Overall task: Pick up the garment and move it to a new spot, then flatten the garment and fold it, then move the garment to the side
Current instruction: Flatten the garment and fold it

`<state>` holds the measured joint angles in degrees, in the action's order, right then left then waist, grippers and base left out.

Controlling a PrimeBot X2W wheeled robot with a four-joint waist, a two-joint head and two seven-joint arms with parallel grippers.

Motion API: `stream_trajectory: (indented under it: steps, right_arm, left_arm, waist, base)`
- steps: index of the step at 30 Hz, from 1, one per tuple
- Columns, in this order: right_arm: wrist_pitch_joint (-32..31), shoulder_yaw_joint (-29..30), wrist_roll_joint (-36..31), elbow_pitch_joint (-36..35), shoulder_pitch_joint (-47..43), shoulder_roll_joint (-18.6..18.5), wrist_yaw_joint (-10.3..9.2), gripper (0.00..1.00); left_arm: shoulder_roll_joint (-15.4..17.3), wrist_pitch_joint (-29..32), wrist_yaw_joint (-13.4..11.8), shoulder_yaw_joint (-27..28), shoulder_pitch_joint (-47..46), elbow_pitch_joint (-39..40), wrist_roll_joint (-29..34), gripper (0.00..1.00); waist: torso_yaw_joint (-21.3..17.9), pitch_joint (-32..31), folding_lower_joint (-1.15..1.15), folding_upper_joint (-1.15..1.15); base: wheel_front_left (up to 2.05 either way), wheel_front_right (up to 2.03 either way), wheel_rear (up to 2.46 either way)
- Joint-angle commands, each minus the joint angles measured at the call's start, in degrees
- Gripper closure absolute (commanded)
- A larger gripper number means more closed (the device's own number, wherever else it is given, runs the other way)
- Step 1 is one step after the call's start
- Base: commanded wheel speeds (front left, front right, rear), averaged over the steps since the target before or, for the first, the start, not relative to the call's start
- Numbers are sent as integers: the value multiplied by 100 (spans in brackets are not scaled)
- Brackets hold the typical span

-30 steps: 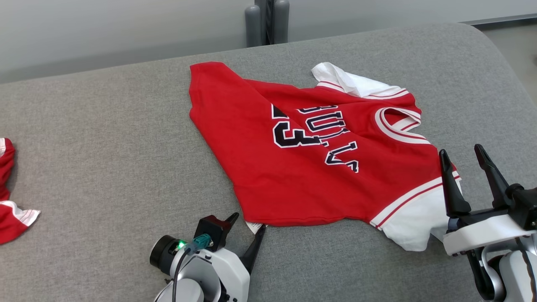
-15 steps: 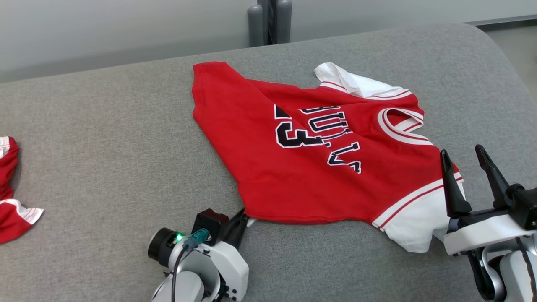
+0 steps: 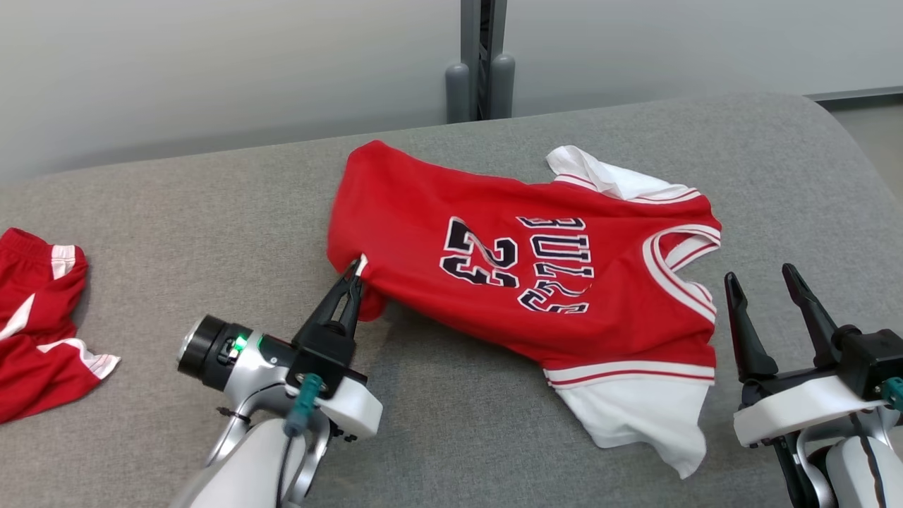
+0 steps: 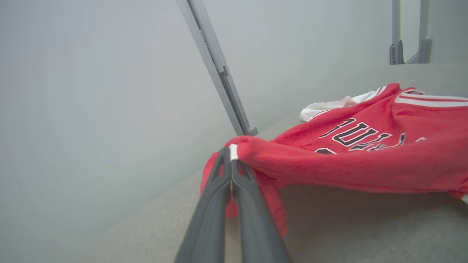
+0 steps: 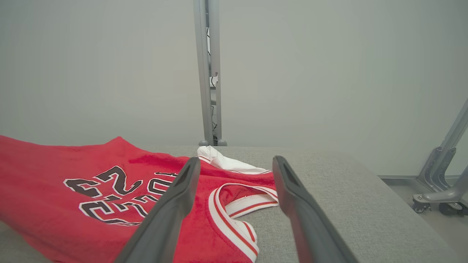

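On table [image 3: 211, 233]: garment [image 3: 607, 317] centre, other garment [image 3: 39, 317] far left; left gripper [image 3: 358, 267] at garment's left corner, right gripper [image 3: 760, 275] right.

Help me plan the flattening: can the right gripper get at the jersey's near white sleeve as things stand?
Probably yes. The right gripper is open and holds nothing, and the white sleeve of the jersey lies on the grey cushion just beside it, with nothing between them.

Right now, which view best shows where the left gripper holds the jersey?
The left wrist view: close up, the left gripper is shut on a bunched edge of the red jersey. The head view shows that pinch smaller; the right wrist view shows its number and collar.
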<state>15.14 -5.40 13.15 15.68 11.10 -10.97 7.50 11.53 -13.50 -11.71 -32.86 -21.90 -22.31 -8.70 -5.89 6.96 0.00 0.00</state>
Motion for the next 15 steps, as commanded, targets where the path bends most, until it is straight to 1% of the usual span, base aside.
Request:
stream_trajectory:
  steps: [1, 2, 4, 6, 7, 8, 10, 13, 15]
  right_arm:
    - [8, 11, -27, 14, -80, -2, -1, 0]
    - [8, 6, -26, 18, -88, 4, -1, 0]
    - [8, -13, -18, 27, -87, 5, -1, 0]
    - [8, -49, -5, 34, -84, 9, 0, 0]
    - [8, -66, -2, 37, -83, 11, -1, 0]
    - [8, -83, 2, 38, -79, 11, -1, 0]
    - [8, -107, 11, 38, -68, 6, -1, 0]
    - [8, -156, 23, 49, -31, -16, -1, 0]
    - [8, -184, 44, 67, 19, -40, -1, 0]
  left_arm:
    - [187, -51, -201, -116, -143, 151, 385, 100]
    - [286, -60, -327, -209, -158, 271, 617, 100]
    - [472, -49, -469, -505, -202, 434, 1167, 100]
    - [611, 78, -513, -826, -249, 493, 1632, 100]
    - [655, 175, -468, -999, -263, 474, 1841, 100]
    - [677, 284, -373, -1182, -284, 424, 2021, 100]
    - [567, 446, -167, -1459, -274, 320, 2120, 100]
    - [394, 711, 303, -1931, -255, -110, 2250, 100]
    - [254, 840, 566, -2159, -244, -486, 2264, 100]
  waist:
    - [44, -52, 0, 0]
    - [55, -61, 0, 0]
    - [73, -67, 0, 0]
    - [81, -58, 0, 0]
    - [80, -52, 0, 0]
    - [76, -44, 0, 0]
    - [67, -19, 0, 0]
    - [26, 16, 0, 0]
    - [-17, 33, 0, 0]
  base:
    - [0, 0, 0]
    - [0, 0, 0]
    - [0, 0, 0]
    - [0, 0, 0]
    - [0, 0, 0]
    - [0, 0, 0]
    - [0, 0, 0]
    - [0, 0, 0]
    - [0, 0, 0]
